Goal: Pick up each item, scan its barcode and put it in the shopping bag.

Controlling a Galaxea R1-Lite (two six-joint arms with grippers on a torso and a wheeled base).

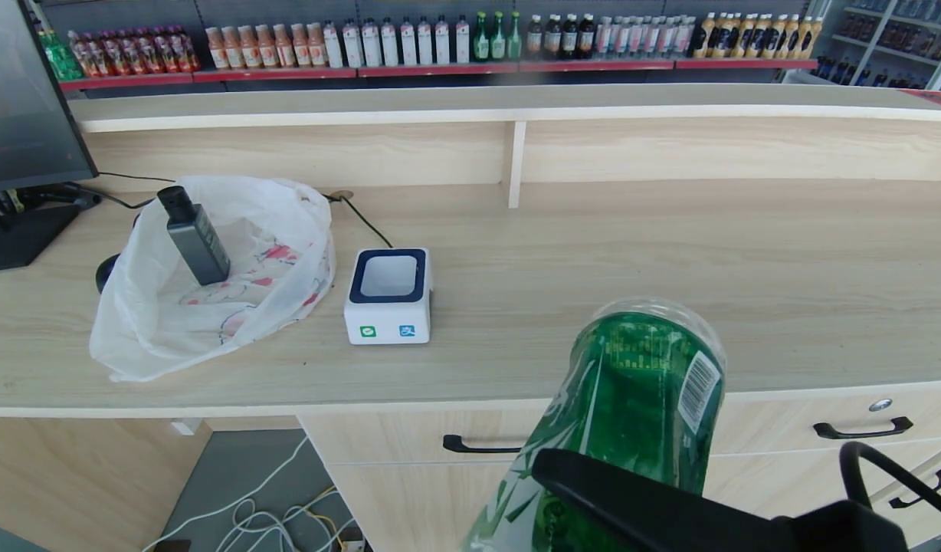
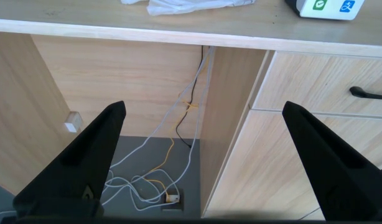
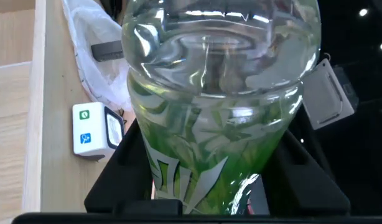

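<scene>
The right jaws grip the bottle [image 1: 631, 383] at lower right. It is scan time, I think: next its barcode [image 1: 700, 391] must face the scanner [image 1: 388, 295] at the middle, then the bag [image 1: 133, 322], left. The left jaws gape open, empty.

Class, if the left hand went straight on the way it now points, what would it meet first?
The left hand would probably meet the white plastic bag on the counter; depth is unclear.
</scene>
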